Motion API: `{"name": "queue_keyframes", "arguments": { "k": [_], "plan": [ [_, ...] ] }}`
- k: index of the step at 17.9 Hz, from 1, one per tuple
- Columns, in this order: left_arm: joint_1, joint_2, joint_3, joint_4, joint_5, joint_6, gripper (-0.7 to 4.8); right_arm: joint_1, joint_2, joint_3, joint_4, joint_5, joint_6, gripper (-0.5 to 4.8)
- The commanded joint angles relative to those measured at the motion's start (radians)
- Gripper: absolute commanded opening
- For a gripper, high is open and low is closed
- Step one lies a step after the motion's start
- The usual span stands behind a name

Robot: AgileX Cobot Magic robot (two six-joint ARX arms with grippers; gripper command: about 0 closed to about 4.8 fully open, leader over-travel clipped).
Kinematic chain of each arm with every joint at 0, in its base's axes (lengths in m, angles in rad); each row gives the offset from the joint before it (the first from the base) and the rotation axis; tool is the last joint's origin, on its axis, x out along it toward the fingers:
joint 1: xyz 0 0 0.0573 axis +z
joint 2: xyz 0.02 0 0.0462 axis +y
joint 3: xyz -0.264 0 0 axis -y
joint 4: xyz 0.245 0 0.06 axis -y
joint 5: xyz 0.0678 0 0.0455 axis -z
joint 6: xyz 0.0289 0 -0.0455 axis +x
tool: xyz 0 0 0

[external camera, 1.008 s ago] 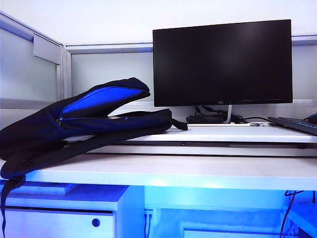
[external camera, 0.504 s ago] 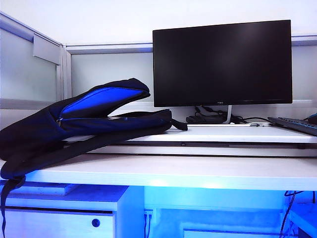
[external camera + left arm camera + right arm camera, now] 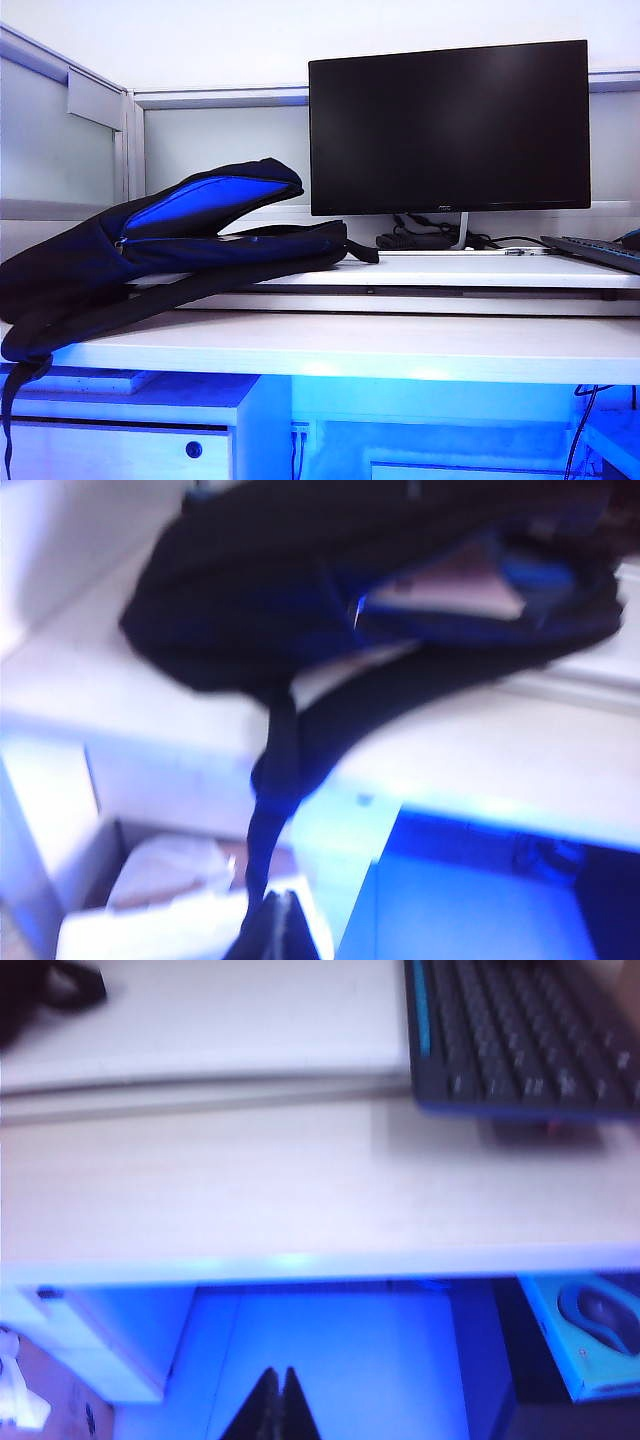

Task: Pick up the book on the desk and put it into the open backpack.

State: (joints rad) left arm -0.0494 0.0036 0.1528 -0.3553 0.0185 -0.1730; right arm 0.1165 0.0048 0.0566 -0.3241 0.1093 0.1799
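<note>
And there is the book (image 3: pixel 455 588), a pale pinkish slab tucked inside the mouth of the backpack (image 3: pixel 150 255), seen through the opening in the blurred left wrist view with bright blue lining around it. From the exterior view the book itself does not show; only the bag's blue inner lining shows in the gaping flap. The backpack lies slumped on its side across the desk (image 3: pixel 400 345), at about nine o'clock from the scene's centre, its open mouth facing three o'clock towards the monitor (image 3: pixel 448 125). Part of the bag rests on the low raised white platform (image 3: pixel 480 272), and a black strap (image 3: pixel 10 400) dangles off the desk's front edge at seven o'clock.

The monitor stands dark at about one o'clock, on the platform behind the bag's mouth, with a tangle of cables at its foot. Over at three o'clock, the dark keyboard (image 3: pixel 600 250) sits on the platform's far end, well apart from the backpack.

Now the arms: neither shows in the exterior view. The left gripper (image 3: pixel 272 925) is held above desk height, its jaws pressed together on nothing, the strap hanging just ahead of it. The right gripper (image 3: pixel 274 1400) is likewise above desk height, jaws together and empty, with the keyboard's corner ahead on the platform.
</note>
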Motion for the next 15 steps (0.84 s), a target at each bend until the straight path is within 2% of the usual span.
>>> {"name": "queue_keyframes", "arguments": {
  "k": [1, 4, 8, 15],
  "plan": [
    [0.000, 0.000, -0.063, 0.018, 0.008, 0.011, -0.06, 0.001, -0.003, 0.004, -0.002, 0.001, 0.003, -0.06],
    [0.000, 0.003, -0.101, 0.040, 0.005, 0.072, -0.06, 0.001, -0.003, 0.003, -0.028, 0.002, 0.003, -0.06],
    [0.000, 0.004, -0.103, 0.040, 0.009, 0.035, -0.05, 0.001, -0.003, 0.003, -0.025, 0.001, 0.003, -0.06],
    [0.001, 0.003, -0.103, 0.040, 0.008, 0.034, -0.05, 0.001, -0.003, 0.003, -0.023, 0.002, 0.003, -0.06]
  ]
}}
